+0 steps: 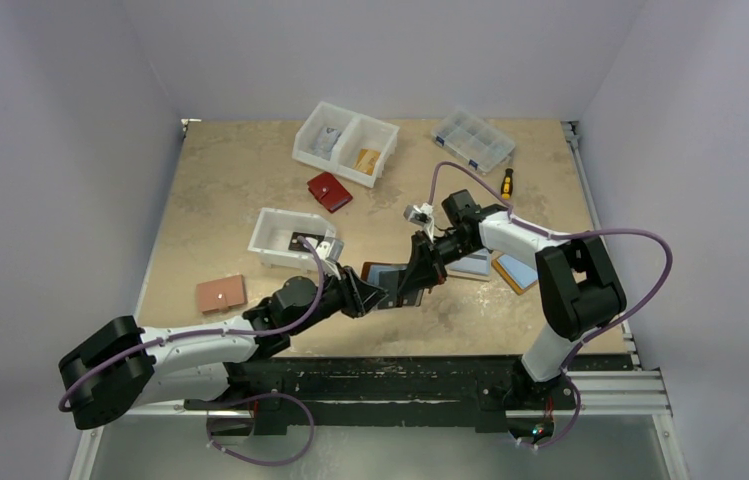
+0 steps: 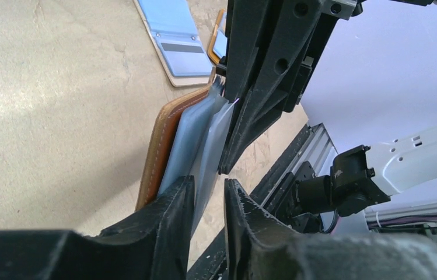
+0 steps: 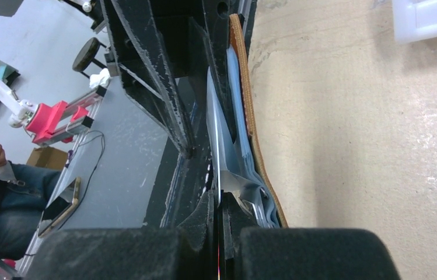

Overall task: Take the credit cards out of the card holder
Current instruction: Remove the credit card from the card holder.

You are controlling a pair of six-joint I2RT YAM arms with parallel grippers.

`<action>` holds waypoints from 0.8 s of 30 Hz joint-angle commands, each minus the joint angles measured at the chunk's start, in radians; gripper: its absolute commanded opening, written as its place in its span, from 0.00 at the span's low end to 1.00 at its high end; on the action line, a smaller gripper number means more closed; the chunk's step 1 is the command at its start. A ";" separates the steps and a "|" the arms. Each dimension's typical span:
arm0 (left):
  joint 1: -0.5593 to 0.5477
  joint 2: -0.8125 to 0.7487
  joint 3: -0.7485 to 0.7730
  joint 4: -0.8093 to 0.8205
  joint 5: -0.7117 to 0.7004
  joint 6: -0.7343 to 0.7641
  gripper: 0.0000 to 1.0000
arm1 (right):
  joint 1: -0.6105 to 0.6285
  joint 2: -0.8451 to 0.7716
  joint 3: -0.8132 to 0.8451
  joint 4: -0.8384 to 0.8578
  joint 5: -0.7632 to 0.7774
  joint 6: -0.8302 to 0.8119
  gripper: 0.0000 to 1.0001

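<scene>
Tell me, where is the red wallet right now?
In the overhead view, the red wallet lies on the table, slightly left of centre, between the white two-part bin behind it and the smaller white tray nearer the arms.

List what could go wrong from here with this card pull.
1. The right gripper is shut on a thin pale sheet. I cannot tell whether it is a card or a sleeve of the card holder, so a pull may tear a sleeve.
2. The left gripper stands slightly open around the holder, so the pull could drag the whole holder along or drop it.
</scene>
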 commanded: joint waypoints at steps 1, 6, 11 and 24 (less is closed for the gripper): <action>0.002 -0.012 -0.005 0.047 -0.009 -0.040 0.31 | -0.005 0.000 0.031 -0.022 0.012 -0.040 0.00; 0.002 -0.011 -0.011 0.044 -0.007 -0.052 0.31 | -0.005 0.006 0.033 -0.026 0.020 -0.045 0.00; 0.003 -0.027 -0.036 0.049 -0.023 -0.072 0.27 | -0.005 0.011 0.034 -0.024 0.042 -0.044 0.00; 0.007 -0.038 -0.082 0.109 0.003 -0.078 0.08 | -0.007 0.021 0.036 -0.029 0.049 -0.047 0.00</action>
